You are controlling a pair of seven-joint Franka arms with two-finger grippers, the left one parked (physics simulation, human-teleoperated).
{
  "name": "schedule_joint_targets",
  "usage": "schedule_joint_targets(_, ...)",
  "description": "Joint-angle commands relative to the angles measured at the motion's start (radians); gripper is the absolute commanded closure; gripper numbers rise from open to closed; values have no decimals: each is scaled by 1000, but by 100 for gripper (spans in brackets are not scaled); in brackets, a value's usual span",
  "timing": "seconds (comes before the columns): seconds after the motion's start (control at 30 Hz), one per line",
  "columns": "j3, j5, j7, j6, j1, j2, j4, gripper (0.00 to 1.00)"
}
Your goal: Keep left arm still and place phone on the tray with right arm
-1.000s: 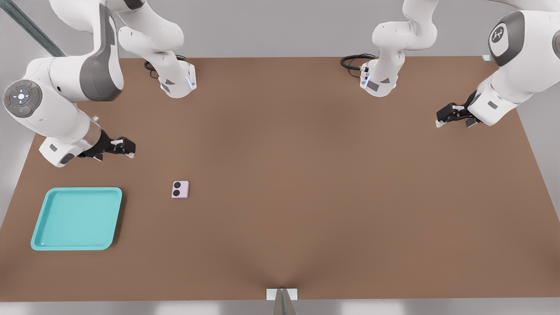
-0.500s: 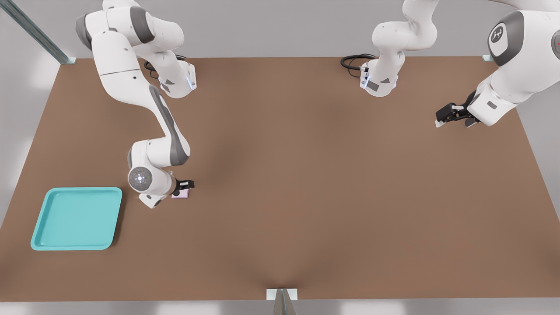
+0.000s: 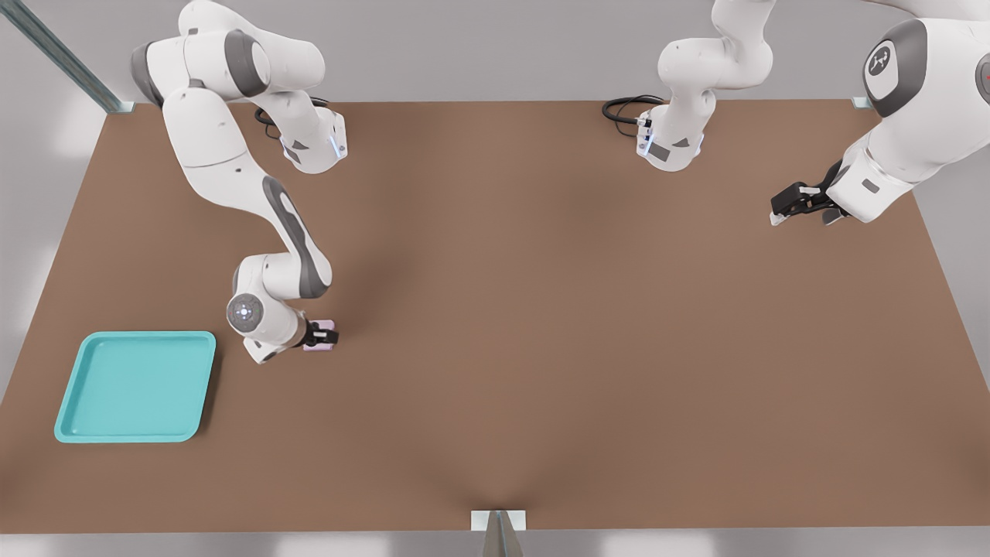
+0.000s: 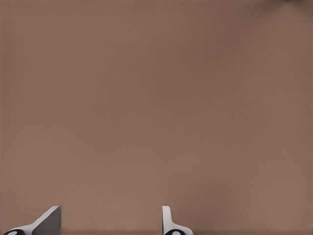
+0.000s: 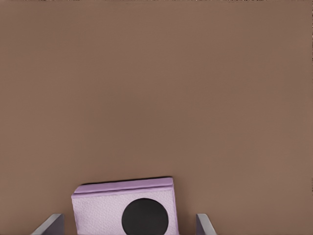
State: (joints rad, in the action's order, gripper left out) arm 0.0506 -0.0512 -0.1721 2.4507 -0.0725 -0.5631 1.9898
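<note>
The right arm (image 3: pixel 255 201) has its pincer (image 3: pixel 323 336) down at the tabletop (image 3: pixel 541 325), right over the small pink-lilac phone (image 3: pixel 320 346). Through the right wrist view the phone (image 5: pixel 124 208) lies flat between the two fingertips (image 5: pixel 49 225), with a gap on each side, so the pincer is spread and not gripping anything. One black lens shows on the phone's face; the phone sits a little skewed against the line of the fingers and nearer one of them than the other.

The turquoise tray (image 3: pixel 77 418) rests nearby toward the front view's left, with nothing in it.

To my eye the step in hand is the grasp. Doing it well probably means settling low enough that the pads meet the phone's thin edges rather than sliding over its top, and closing evenly so the slight skew does not make it twist or squirt out. A slim, smooth thing like this looks liable to slip, so a straight lift before carrying it across to the tray seems wise.
</note>
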Motion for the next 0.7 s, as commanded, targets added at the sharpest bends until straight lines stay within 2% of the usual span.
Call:
schedule_joint_targets(0.0, 0, -4, -64, 48, 5, -4, 0, 0)
schedule_joint_targets(0.13, 2, -4, -60, 47, -1, -12, 1, 0)
schedule_joint_targets(0.17, 3, -4, -60, 45, -3, -12, 1, 6)
schedule_joint_targets(0.37, 8, 1, -52, 37, -1, -7, 4, 24)
schedule_joint_targets(0.67, 6, 5, 51, -68, 43, 39, -58, 25)
